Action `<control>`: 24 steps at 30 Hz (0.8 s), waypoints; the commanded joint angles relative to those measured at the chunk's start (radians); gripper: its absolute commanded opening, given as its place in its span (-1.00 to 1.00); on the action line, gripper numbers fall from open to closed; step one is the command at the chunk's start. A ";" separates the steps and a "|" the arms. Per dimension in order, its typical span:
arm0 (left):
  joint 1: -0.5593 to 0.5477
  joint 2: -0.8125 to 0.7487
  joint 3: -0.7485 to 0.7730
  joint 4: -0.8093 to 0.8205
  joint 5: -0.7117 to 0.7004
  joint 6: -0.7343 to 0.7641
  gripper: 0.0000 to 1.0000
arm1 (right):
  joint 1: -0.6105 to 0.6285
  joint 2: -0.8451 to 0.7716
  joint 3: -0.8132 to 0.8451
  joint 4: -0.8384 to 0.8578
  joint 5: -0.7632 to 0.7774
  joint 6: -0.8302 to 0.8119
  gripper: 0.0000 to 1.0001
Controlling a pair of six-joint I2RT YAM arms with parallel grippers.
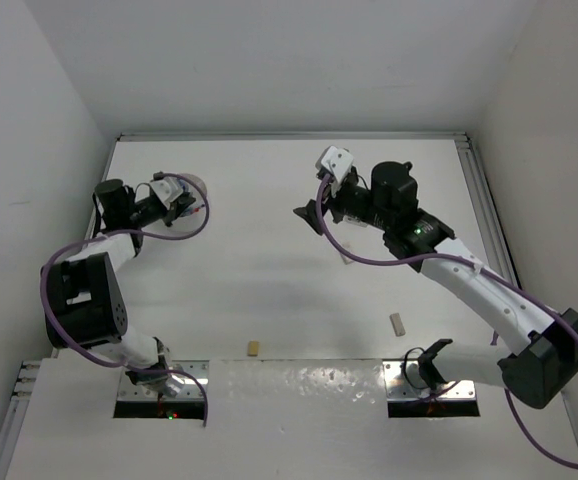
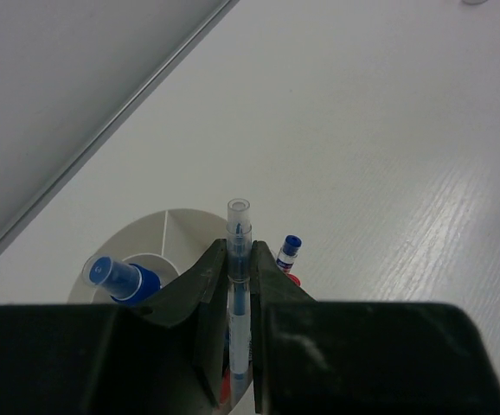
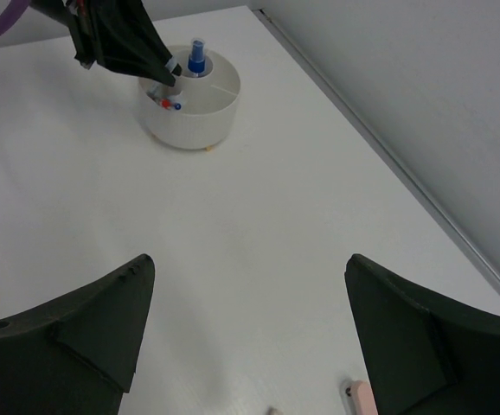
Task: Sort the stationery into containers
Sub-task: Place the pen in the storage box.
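My left gripper (image 2: 240, 252) is shut on a blue pen with a clear cap (image 2: 239, 220) and holds it over the low white bowl (image 2: 159, 229). A blue-capped bottle (image 2: 120, 278) stands in the bowl's middle ring. A small blue-capped item with red under it (image 2: 291, 251) sits by the right finger. In the top view this gripper (image 1: 182, 203) is at the bowl (image 1: 198, 183), far left. My right gripper (image 1: 309, 215) is open and empty above mid-table. Its view shows the bowl (image 3: 200, 121), the left gripper (image 3: 129, 43) and a pink eraser (image 3: 364, 401) at the bottom edge.
Two small tan blocks (image 1: 253, 347) (image 1: 397, 323) lie on the near part of the table. A pale small piece (image 1: 347, 258) lies under the right arm. White walls close in the table at the back and on both sides.
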 commanded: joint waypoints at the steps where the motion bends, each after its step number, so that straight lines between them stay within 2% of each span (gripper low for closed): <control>1: 0.013 -0.021 -0.037 0.141 0.014 -0.040 -1.00 | 0.010 0.012 0.060 -0.048 0.010 -0.028 0.78; 2: 0.015 -0.021 -0.043 0.184 0.002 -0.056 -0.98 | 0.010 0.012 0.064 -0.055 0.013 -0.033 0.78; 6: 0.022 -0.018 -0.064 0.232 -0.020 -0.113 -0.56 | 0.018 0.016 0.083 -0.076 0.022 -0.037 0.78; 11: 0.024 -0.018 -0.075 0.195 -0.029 -0.074 -0.31 | 0.029 0.022 0.100 -0.091 0.029 -0.048 0.79; 21: 0.028 -0.026 -0.043 0.106 0.001 -0.028 -0.13 | 0.036 0.018 0.104 -0.108 0.035 -0.056 0.79; 24: 0.028 -0.024 -0.026 0.033 0.009 0.030 -0.09 | 0.036 0.013 0.098 -0.104 0.035 -0.056 0.79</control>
